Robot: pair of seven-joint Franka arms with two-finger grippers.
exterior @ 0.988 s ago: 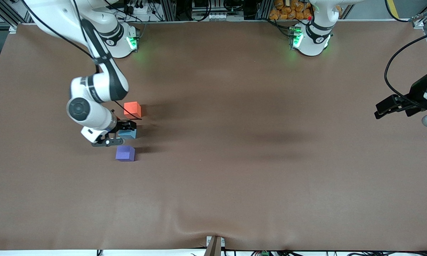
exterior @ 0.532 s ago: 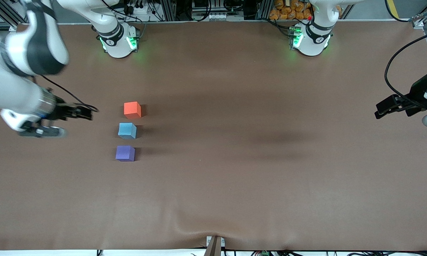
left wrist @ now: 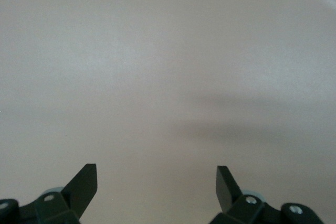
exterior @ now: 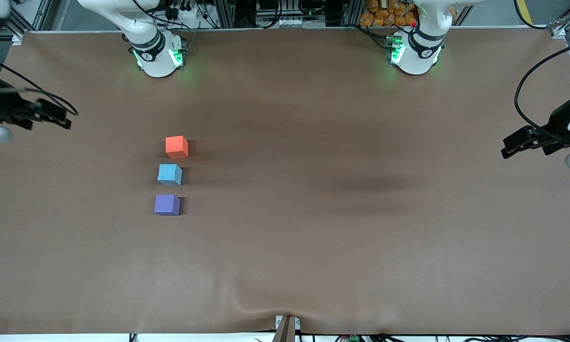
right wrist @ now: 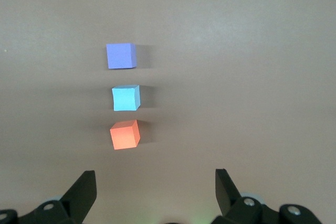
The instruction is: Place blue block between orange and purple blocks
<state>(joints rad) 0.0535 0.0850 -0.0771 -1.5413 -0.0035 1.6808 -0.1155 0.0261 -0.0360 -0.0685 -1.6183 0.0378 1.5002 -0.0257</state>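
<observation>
Placement step looks complete: blue block (exterior: 170, 174) sits on the table (exterior: 313, 213) between orange block (exterior: 176, 147) and purple block (exterior: 167, 204); right gripper (exterior: 52, 115) and waiting left gripper (exterior: 515, 145) hang wide open, empty, at table ends; no further move needed.

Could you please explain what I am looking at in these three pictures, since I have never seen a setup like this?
These are two robot arms bolted along one edge of a brown table. One picture looks down from a high camera facing them; the other two come from cameras on each arm's wrist.

Three small cubes stand apart in a row toward the right arm's end of the table: the orange block farthest from the front camera, the blue block in the middle, the purple block nearest.

The right gripper is open and empty, up over the table's edge at its own end, looking at the cubes. The left gripper, also open and empty, waits over bare table at its end.
</observation>
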